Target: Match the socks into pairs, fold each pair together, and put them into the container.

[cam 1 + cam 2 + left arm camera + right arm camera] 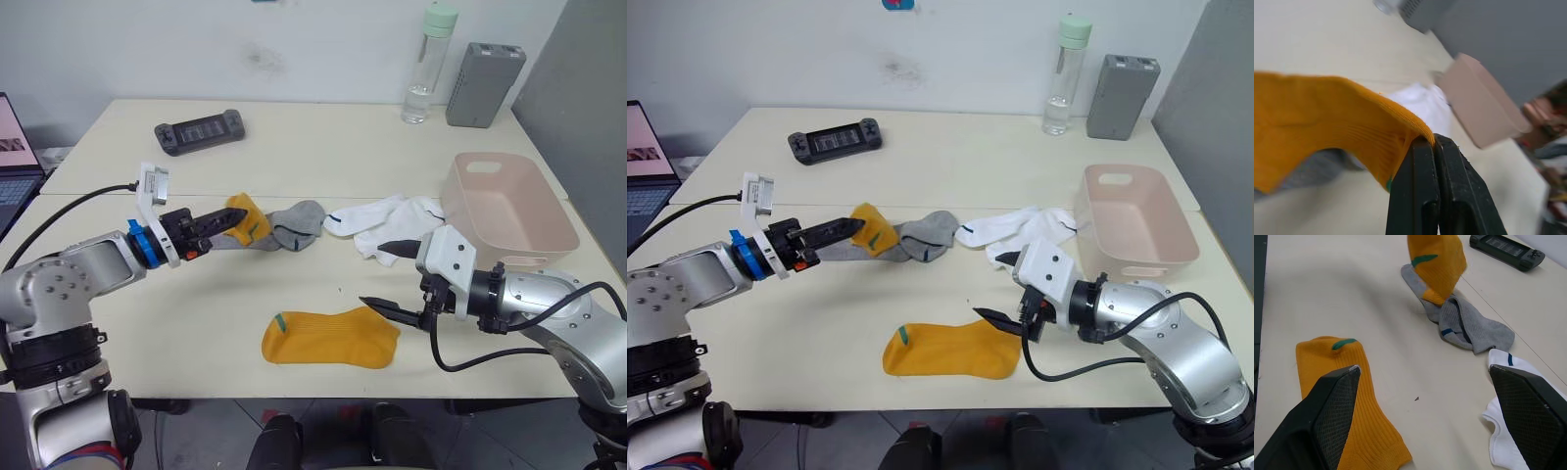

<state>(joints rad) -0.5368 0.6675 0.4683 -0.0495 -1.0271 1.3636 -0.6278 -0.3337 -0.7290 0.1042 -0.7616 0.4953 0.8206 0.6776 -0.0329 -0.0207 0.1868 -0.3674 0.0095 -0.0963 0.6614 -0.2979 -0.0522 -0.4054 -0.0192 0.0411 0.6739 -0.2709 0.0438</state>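
My left gripper (235, 217) is shut on a mustard-orange sock (1327, 122) and holds it just above the table, over the left end of the sock pile. Two grey socks (299, 223) lie beside and partly under it. The white socks (387, 220) with dark trim are bunched to the right, against the pale pink container (465, 201), which holds nothing. The second orange sock (330, 338) lies flat near the front edge. My right gripper (372, 272) is open, fingers (1337, 396) spread wide, hovering at that sock's right end, nothing between them.
A black game controller (199, 131) lies at the back left. A water bottle (426, 64) and a grey box (485, 70) stand at the back right. A laptop (15, 157) sits off the left edge. A seam (294, 192) crosses the tabletop behind the socks.
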